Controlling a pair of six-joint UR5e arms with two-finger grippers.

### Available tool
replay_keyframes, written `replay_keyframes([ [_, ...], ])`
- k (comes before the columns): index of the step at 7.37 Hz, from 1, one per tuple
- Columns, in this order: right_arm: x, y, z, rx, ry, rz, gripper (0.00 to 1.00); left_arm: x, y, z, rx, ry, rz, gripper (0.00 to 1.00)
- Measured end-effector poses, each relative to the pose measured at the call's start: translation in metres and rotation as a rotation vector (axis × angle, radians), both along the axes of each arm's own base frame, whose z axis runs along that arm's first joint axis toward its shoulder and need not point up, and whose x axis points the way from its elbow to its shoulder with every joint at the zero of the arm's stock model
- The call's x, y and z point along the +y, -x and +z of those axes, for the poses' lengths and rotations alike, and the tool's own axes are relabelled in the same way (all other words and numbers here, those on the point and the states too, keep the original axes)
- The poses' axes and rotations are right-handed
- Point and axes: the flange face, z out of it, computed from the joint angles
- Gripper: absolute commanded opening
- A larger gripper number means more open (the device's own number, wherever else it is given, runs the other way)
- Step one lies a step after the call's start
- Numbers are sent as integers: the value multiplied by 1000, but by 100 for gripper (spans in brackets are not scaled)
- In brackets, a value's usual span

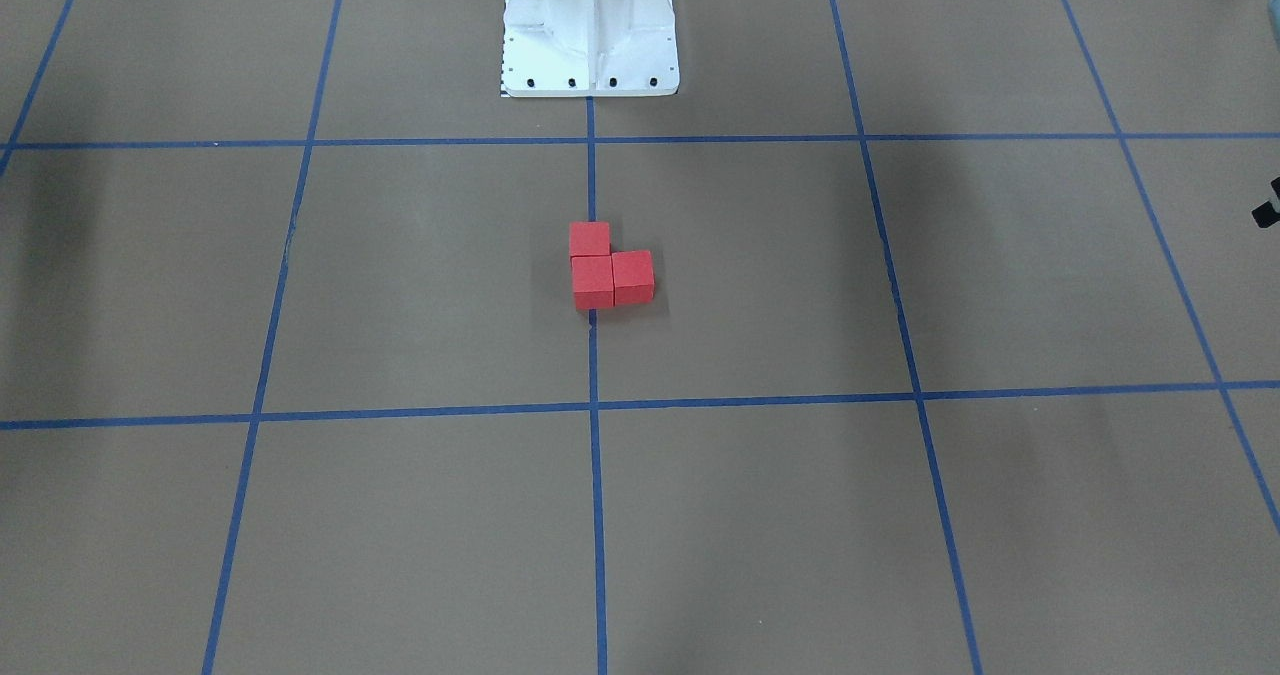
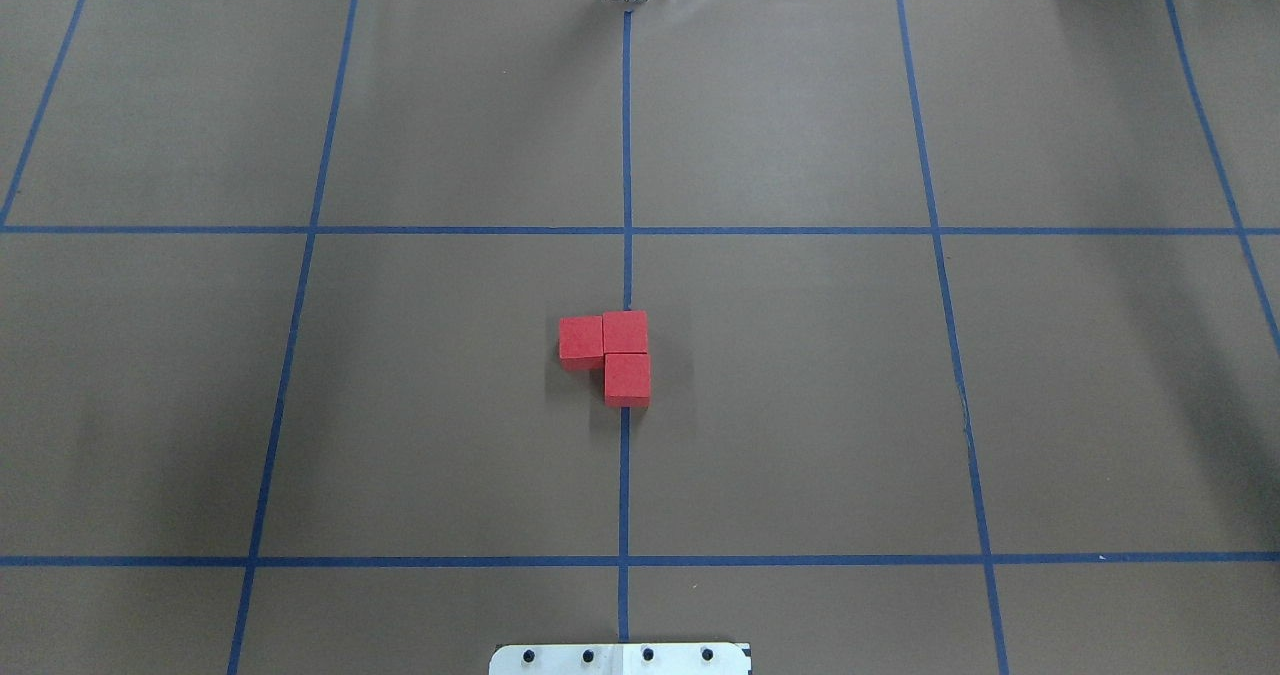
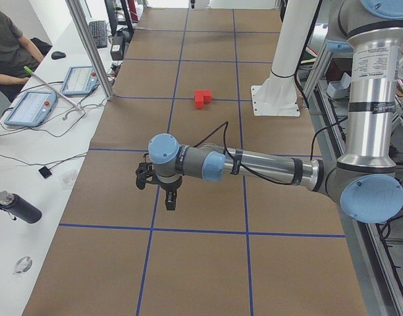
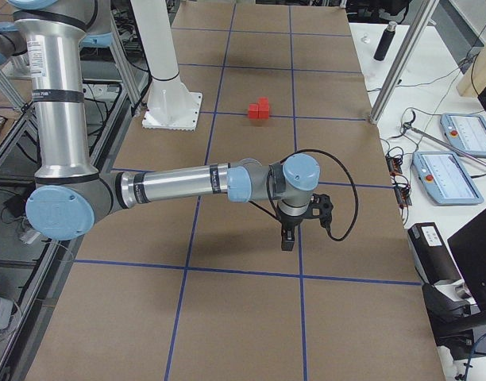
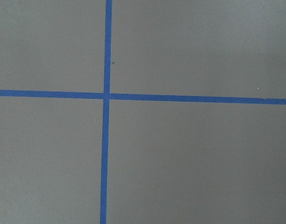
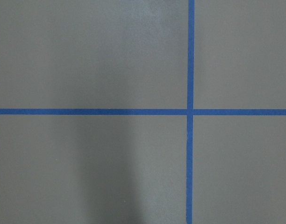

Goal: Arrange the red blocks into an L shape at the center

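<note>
Three red blocks (image 1: 610,267) lie touching in an L on the center (image 2: 625,285) of the brown gridded surface. Two blocks (image 2: 603,337) sit side by side, and the third (image 2: 627,379) sits against one of them on the central blue line. They also show small in the side views (image 3: 203,99) (image 4: 260,109). My left gripper (image 3: 172,201) hangs far from them over a grid crossing, pointing down. My right gripper (image 4: 288,238) hangs likewise at the opposite end. I cannot tell whether either is open or shut. Both wrist views show only bare surface and tape.
The robot's white pedestal (image 1: 590,35) stands behind the blocks. Side tables hold control pendants (image 3: 30,108) (image 4: 465,131), cables and a dark bottle (image 3: 17,207). A seated person (image 3: 7,46) is beyond the left end. Aluminium posts (image 3: 89,46) (image 4: 402,55) rise at the table's edges.
</note>
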Motion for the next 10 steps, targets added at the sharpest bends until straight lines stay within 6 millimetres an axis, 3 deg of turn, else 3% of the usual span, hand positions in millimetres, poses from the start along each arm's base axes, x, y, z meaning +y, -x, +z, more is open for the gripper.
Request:
replay_keyframes([
  [4,15,-1,14,-1,31,2,100,0,0,-5,-1,-15,0,100],
  [10,9,0,-6,-13,-11,-2,100,-3,0,-8,-6,-26,0,100],
])
